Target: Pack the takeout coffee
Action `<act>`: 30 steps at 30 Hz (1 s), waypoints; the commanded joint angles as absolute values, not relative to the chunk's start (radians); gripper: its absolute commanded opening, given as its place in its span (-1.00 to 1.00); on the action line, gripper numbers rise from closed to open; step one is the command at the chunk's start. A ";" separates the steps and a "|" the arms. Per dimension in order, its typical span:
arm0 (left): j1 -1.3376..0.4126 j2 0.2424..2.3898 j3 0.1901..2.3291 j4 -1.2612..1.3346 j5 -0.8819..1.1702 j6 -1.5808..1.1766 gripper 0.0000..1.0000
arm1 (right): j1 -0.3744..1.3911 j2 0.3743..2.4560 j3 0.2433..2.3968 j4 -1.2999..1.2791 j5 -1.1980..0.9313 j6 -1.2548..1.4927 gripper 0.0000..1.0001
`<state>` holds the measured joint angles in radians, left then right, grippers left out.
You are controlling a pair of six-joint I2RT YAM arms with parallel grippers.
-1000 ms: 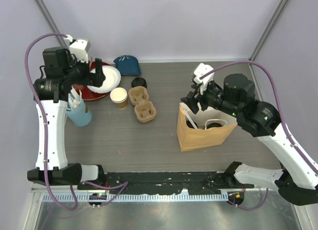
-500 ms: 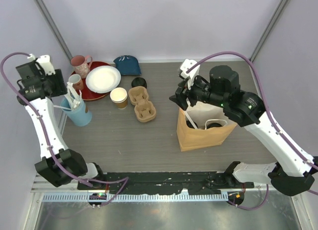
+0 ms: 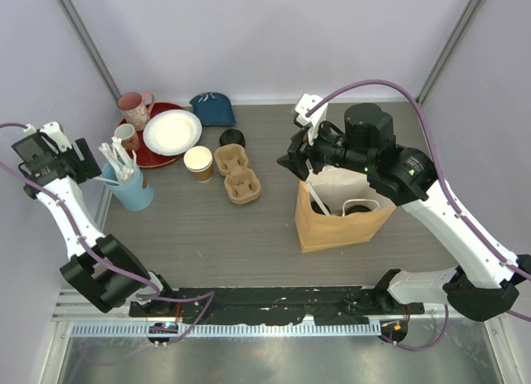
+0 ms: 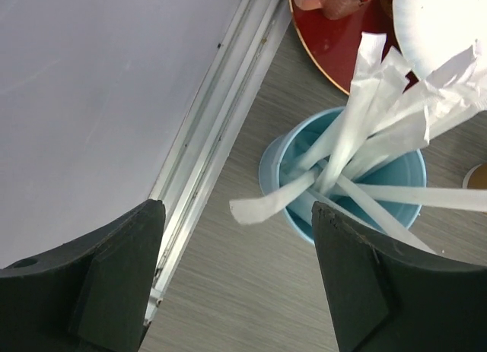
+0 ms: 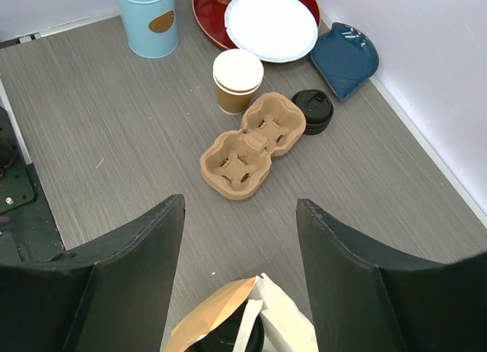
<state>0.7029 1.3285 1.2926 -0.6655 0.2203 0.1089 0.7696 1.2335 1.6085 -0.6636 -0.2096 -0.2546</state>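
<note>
Two black lids show inside the paper bag (image 3: 336,226), which stands well to the right of the cup carrier (image 3: 236,172), so two coffees look packed. A low stack of loose black lids lies on the desk (image 3: 207,235) at the carrier's far end. I cannot tell whether it touches the carrier or is just beside it.

The right tool (image 3: 292,162) hangs released and empty, to the right of the carrier at the bag's mouth. The left tool (image 3: 83,156) is also released and holds nothing, far left of the carrier above the blue cup of straws (image 3: 131,192).

The step in hand seems to be fetching a straw from the blue cup. The left tool would do best to come down on the side away from the carrier. Its fingers should straddle one straw above the blue cup's rim, clear of the carrier's lip and of the lidless cup (image 3: 198,162) at the carrier's left. It should clench gently, since a straw can bend, then lift straight and keep the blue cup upright.
</note>
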 commanded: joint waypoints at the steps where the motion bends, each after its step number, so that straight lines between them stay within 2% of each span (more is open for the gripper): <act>1: 0.704 1.373 1.302 -0.571 0.255 0.094 0.64 | 0.767 1.236 1.648 -0.638 -0.239 -0.250 0.31; 5: 0.706 1.416 1.308 -0.575 0.271 0.084 0.55 | 0.767 1.220 1.635 -0.634 -0.259 -0.259 0.31; 11: 0.706 1.437 1.321 -0.606 0.291 0.068 0.27 | 0.767 1.200 1.620 -0.638 -0.297 -0.279 0.30; 14: 0.706 1.442 1.331 -0.623 0.311 0.069 0.00 | 0.767 1.186 1.605 -0.626 -0.310 -0.287 0.31; 17: 0.707 1.440 1.339 -0.620 0.318 0.063 -0.39 | 0.765 1.183 1.597 -0.630 -0.302 -0.301 0.31; 18: 0.706 1.442 1.341 -0.617 0.321 0.064 -0.58 | 0.767 1.180 1.594 -0.634 -0.304 -0.302 0.30; 20: 0.706 1.448 1.351 -0.612 0.330 0.064 -0.80 | 0.767 1.175 1.592 -0.640 -0.308 -0.302 0.31; 21: 0.706 1.451 1.356 -0.615 0.334 0.063 -0.99 | 0.765 1.174 1.592 -0.643 -0.310 -0.302 0.30; 30: 0.706 1.382 1.471 -0.696 0.432 0.077 -1.00 | 0.767 1.157 1.588 -0.650 -0.308 -0.308 0.30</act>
<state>0.7025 1.4532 1.3773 -0.6724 0.3508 0.0631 0.7685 1.1885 1.5852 -0.6777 -0.2951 -0.2939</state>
